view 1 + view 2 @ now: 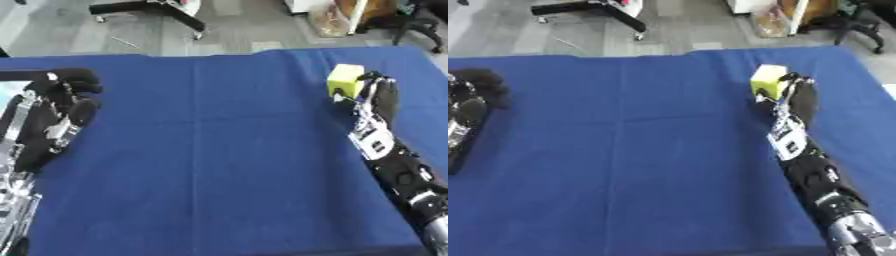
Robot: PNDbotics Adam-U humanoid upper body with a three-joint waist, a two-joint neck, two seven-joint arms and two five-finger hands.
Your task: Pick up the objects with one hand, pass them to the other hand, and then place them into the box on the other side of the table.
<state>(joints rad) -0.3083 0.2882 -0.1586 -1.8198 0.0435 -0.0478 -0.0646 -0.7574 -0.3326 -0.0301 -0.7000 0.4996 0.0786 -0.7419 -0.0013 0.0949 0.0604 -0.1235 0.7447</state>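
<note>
Yellow block [345,80] sits at the far right part of the desk [219,150], which is covered in a blue cloth. The right hand [378,97] is at the block, its fingers curled against the block's right side and holding it; whether the block is lifted off the cloth or rests on it cannot be told. The right arm [815,175] stretches in from the lower right corner, black with silver joints. The left hand [54,112] shows at the left edge, above the cloth, well apart from the block, its fingers bent inward and holding nothing.
</note>
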